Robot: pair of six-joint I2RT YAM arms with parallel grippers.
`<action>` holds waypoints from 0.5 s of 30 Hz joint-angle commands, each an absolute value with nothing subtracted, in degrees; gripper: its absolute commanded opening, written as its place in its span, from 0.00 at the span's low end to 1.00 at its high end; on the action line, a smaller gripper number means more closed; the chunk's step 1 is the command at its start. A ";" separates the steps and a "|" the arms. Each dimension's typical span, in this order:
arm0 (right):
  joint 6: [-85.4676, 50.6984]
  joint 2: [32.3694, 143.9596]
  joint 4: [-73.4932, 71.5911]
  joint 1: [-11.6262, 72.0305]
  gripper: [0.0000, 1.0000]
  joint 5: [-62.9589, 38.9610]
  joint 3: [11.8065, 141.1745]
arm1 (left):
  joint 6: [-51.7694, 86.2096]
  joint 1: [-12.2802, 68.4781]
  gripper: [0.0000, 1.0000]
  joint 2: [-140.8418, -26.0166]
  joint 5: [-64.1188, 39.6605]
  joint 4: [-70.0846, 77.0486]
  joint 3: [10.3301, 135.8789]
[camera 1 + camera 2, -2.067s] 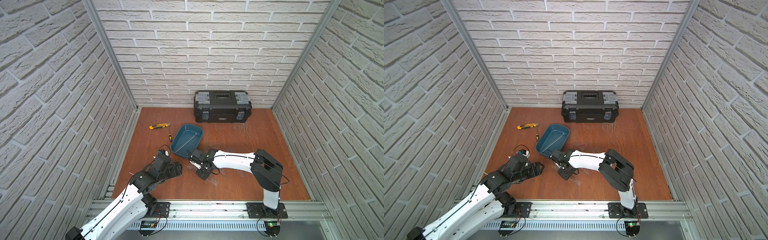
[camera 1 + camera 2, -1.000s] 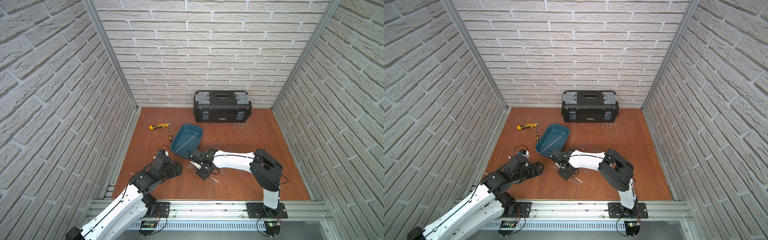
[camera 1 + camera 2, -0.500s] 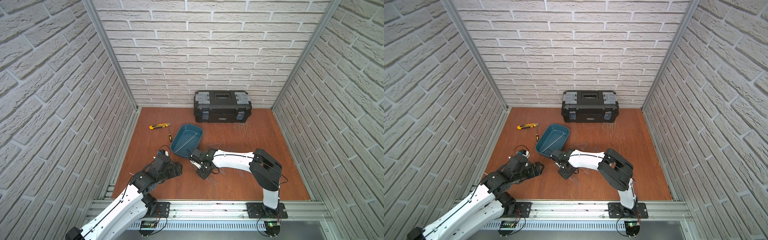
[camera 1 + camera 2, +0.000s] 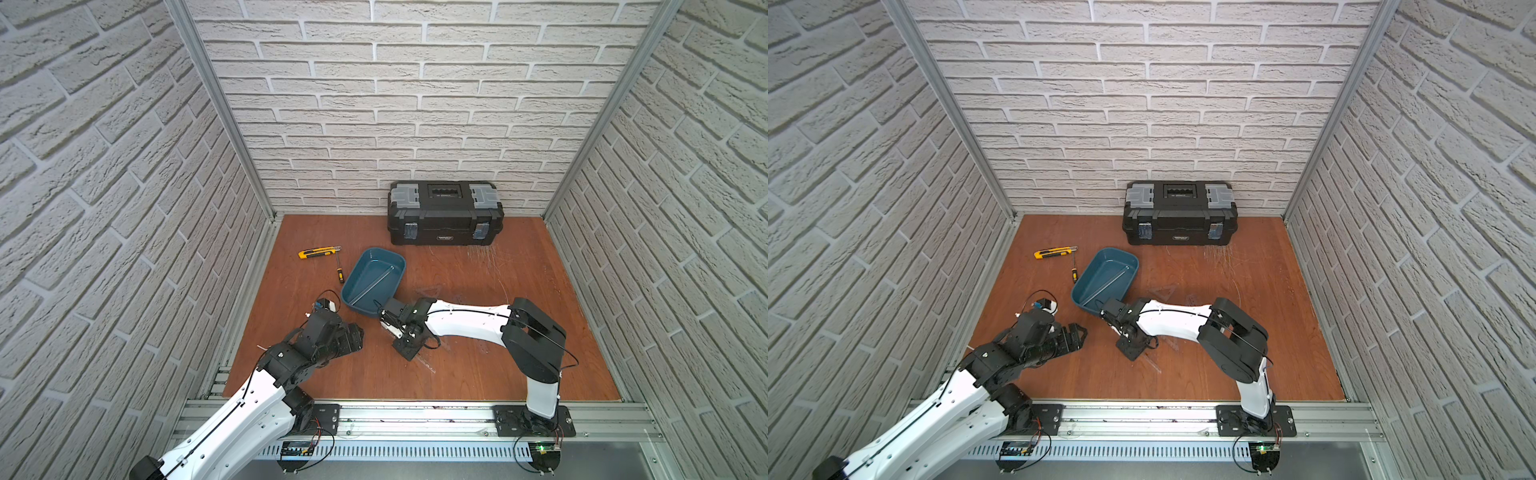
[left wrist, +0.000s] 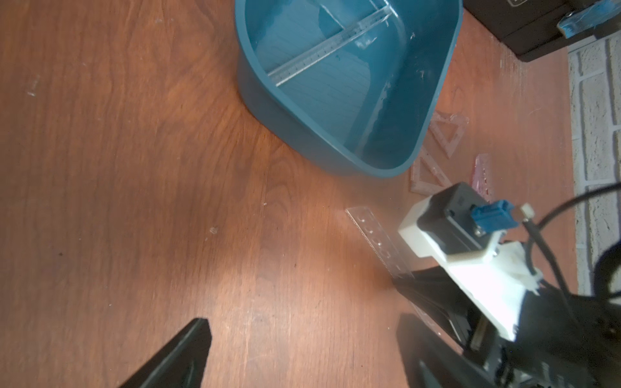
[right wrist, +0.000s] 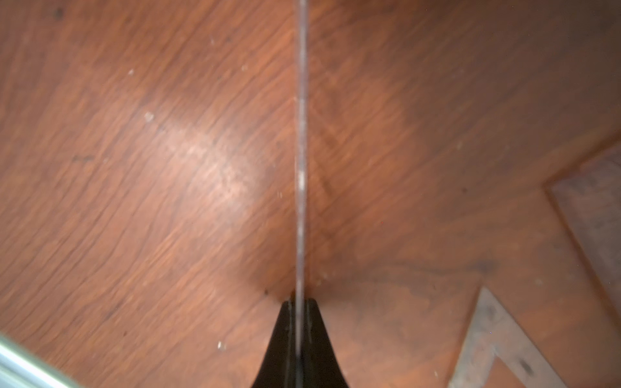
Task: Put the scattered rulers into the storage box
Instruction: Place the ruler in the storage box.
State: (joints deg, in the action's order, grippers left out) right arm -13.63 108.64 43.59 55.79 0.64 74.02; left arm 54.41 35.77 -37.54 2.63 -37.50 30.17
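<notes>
**A:** What's nearest?

**B:** The left gripper [image 5: 300, 320], jaws spread wide and empty above the brown wooden tabletop [image 5: 134, 168].

**A:** And the right gripper?

**B:** The right gripper [image 6: 300, 304] is clenched on a long clear plastic straight ruler [image 6: 300, 151]. The thin strip is pinched between its fingertips and sticks out on both sides.

**A:** The box?

**B:** The shallow teal plastic storage box [image 4: 355, 305] sits just beyond, apart from the held ruler. A second clear ruler [image 5: 327, 47] lies slantwise inside. Purplish triangular set squares [image 5: 445, 134] lie on the table just beside the box.
</notes>
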 commanded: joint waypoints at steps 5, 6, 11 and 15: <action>-16.20 99.65 49.86 48.96 0.02 -8.00 87.60 | 49.73 33.71 0.93 -41.00 3.88 -34.18 37.66; -17.15 100.78 50.15 47.81 0.02 -9.85 91.02 | 49.28 32.98 0.93 -42.95 3.35 -33.06 38.57; -27.64 111.27 48.51 44.35 0.03 -18.84 108.74 | 47.48 30.59 0.93 -46.94 1.98 -31.05 42.43; -41.43 120.65 38.36 43.56 0.03 -22.17 115.02 | 46.67 30.29 0.93 -47.49 2.10 -31.50 44.11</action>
